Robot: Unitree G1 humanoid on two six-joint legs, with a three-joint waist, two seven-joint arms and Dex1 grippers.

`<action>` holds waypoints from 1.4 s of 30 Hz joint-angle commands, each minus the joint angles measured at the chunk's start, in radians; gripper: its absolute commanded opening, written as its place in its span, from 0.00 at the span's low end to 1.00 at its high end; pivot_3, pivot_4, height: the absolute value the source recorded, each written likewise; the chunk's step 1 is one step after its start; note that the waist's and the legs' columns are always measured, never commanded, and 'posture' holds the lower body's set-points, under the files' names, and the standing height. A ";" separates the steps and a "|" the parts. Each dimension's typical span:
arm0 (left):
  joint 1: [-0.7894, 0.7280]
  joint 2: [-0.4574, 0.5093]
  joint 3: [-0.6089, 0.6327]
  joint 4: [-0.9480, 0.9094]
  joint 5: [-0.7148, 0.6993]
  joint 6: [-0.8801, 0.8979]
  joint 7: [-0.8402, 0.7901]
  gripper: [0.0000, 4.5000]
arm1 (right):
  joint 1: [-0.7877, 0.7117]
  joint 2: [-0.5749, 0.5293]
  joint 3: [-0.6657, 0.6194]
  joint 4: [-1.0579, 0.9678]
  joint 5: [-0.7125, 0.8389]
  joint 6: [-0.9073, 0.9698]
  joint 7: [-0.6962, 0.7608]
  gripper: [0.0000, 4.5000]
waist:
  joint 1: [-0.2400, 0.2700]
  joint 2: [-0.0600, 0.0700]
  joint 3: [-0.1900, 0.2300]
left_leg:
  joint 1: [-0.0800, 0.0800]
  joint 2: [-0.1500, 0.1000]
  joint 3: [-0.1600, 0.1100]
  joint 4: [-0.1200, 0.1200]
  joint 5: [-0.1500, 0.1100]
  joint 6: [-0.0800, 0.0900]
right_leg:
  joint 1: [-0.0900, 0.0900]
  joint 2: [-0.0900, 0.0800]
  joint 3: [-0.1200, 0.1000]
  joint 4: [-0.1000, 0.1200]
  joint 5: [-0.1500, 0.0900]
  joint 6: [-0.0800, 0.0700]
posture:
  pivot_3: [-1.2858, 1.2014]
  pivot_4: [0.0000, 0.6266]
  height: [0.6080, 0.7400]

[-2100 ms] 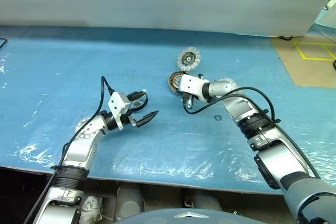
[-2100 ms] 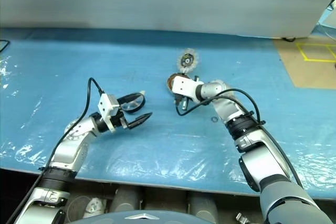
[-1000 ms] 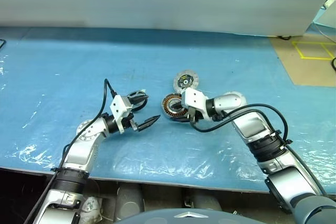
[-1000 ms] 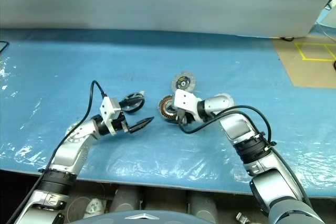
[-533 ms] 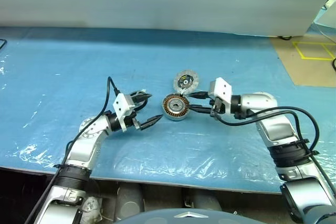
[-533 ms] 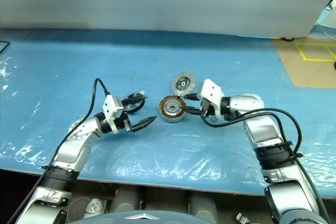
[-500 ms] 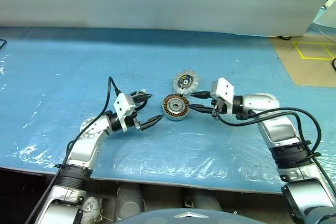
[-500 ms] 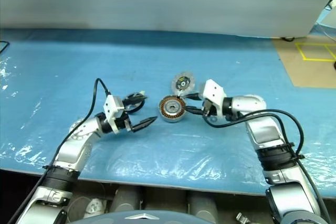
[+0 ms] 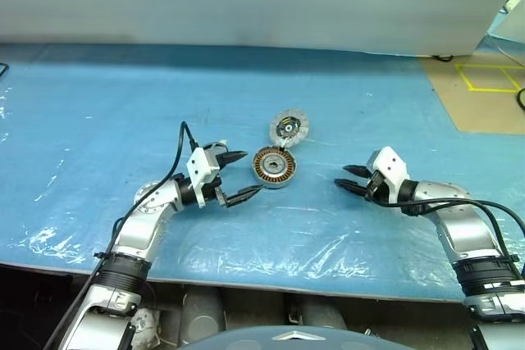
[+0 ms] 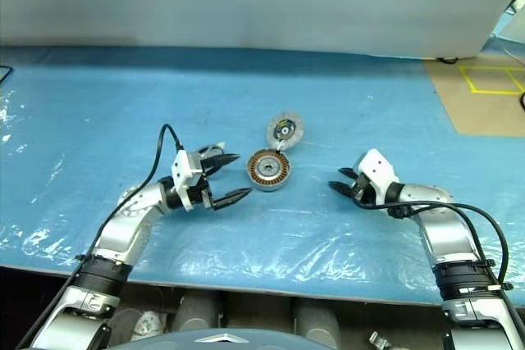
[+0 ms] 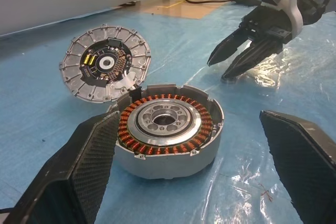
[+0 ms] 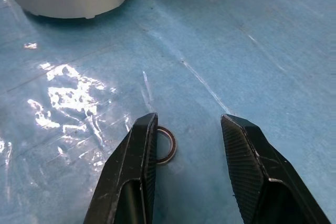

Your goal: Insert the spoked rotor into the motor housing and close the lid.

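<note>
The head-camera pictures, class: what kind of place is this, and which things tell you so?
Probably a workshop or robot test bench. A blue plastic-covered table holds an opened motor housing with copper windings and its lid; yellow tape marks a tan patch on its right.

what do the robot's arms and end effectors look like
Both arms are silver-grey metal with black joint rings and a loose black cable. Each wrist carries a white block. The left end effector and right end effector each have two black tapered fingers with a carbon-weave texture.
</note>
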 commanded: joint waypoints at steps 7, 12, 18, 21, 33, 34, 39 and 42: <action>0.002 0.003 0.004 -0.023 -0.004 -0.009 -0.002 1.00 | 0.027 -0.024 -0.015 -0.022 0.044 0.025 0.055 0.44 | 0.001 0.000 0.000 | 0.000 0.000 0.000 0.000 -0.001 0.002 | 0.000 0.000 0.000 0.000 0.000 0.000 | 0.52 0.24 1.00; 0.004 0.002 0.002 -0.028 -0.003 -0.006 0.001 1.00 | 0.032 -0.035 0.003 -0.008 0.030 0.014 0.080 0.44 | 0.001 0.000 0.000 | 0.000 0.000 0.000 0.000 -0.001 0.002 | 0.000 0.000 0.000 0.000 0.000 0.000 | 0.52 0.24 1.00; 0.002 0.004 0.003 -0.027 -0.003 -0.003 0.001 1.00 | 0.030 -0.037 0.019 -0.004 0.005 0.005 0.079 0.44 | 0.000 0.000 0.000 | 0.000 0.000 0.000 0.000 -0.001 0.002 | 0.000 0.000 0.000 0.000 0.000 0.000 | 0.52 0.24 1.00; 0.001 0.006 0.005 -0.025 -0.002 -0.003 0.002 1.00 | 0.024 -0.028 0.014 -0.016 0.019 0.018 0.080 0.44 | 0.000 0.000 0.000 | 0.000 0.000 0.000 0.000 -0.001 0.002 | 0.000 0.000 0.000 0.000 0.000 0.000 | 0.52 0.24 1.00; 0.002 0.003 -0.002 -0.022 0.001 -0.004 0.001 1.00 | -0.016 -0.024 -0.034 0.017 0.057 -0.001 0.057 0.44 | 0.001 0.000 0.000 | 0.000 0.000 0.000 0.000 -0.001 0.002 | 0.000 0.000 0.000 -0.001 0.000 0.000 | 0.52 0.24 1.00; 0.001 0.003 -0.002 -0.022 0.000 -0.004 0.001 1.00 | -0.011 -0.026 -0.038 0.002 0.070 0.014 0.064 0.44 | 0.001 0.000 0.000 | 0.000 0.000 0.000 0.000 -0.001 0.002 | 0.000 0.000 0.000 -0.001 0.000 0.000 | 0.52 0.24 1.00; -0.005 0.001 -0.002 -0.017 -0.001 -0.004 -0.005 1.00 | -0.016 -0.007 -0.093 -0.095 0.201 0.165 0.062 0.44 | 0.000 0.000 0.000 | 0.000 0.000 0.000 0.000 -0.001 0.002 | 0.000 0.000 0.000 -0.001 0.000 0.000 | 0.52 0.24 1.00; -0.008 -0.002 -0.005 -0.014 0.000 -0.003 -0.006 1.00 | -0.028 0.001 -0.120 -0.129 0.259 0.232 0.051 0.44 | 0.002 0.000 0.000 | 0.000 0.000 0.000 0.000 -0.001 0.002 | 0.000 0.000 0.000 -0.001 0.000 0.000 | 0.52 0.24 1.00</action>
